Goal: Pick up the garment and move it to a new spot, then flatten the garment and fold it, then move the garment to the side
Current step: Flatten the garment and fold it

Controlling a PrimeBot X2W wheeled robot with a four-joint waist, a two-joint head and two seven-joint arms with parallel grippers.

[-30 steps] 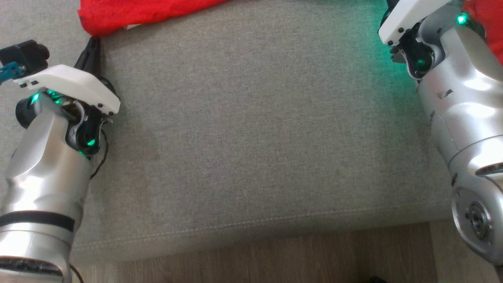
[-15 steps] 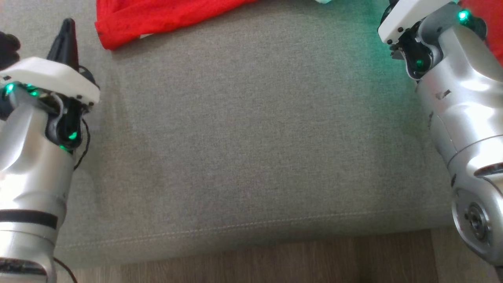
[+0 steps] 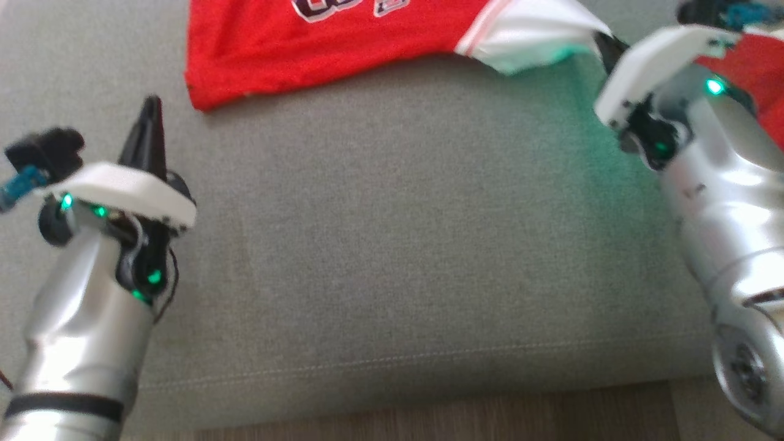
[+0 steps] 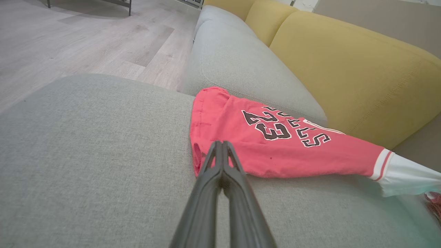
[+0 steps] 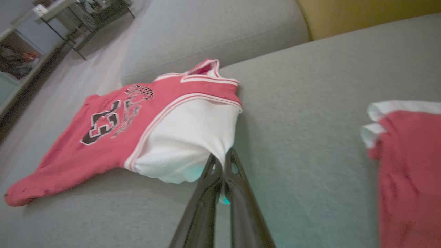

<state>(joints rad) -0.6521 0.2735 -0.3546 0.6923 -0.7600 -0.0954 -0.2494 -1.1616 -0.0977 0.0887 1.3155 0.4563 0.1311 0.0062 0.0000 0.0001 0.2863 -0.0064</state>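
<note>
The garment (image 3: 343,43) is a red jersey with dark lettering and a white sleeve (image 3: 527,40), lying on the grey sofa seat (image 3: 392,233). My right gripper (image 3: 605,46) is shut on the edge of that white sleeve (image 5: 186,141) and holds it slightly lifted, as the right wrist view shows at the gripper's tips (image 5: 222,160). Down and left of the jersey's near corner, my left gripper (image 3: 150,110) is shut on nothing and stands apart from the cloth. In the left wrist view its closed tips (image 4: 220,146) point at the jersey's hem (image 4: 275,144).
A second red and white garment (image 5: 406,165) lies on the seat to the right, partly behind my right arm (image 3: 756,67). Yellow back cushions (image 4: 344,65) line the sofa's far side. The seat's front edge drops to wooden floor (image 3: 429,416).
The head camera has tilted, bringing more of the jersey into view. My left gripper, close to the jersey's corner a second ago, has closed empty and now stands clear of it. The right grip is unchanged.
</note>
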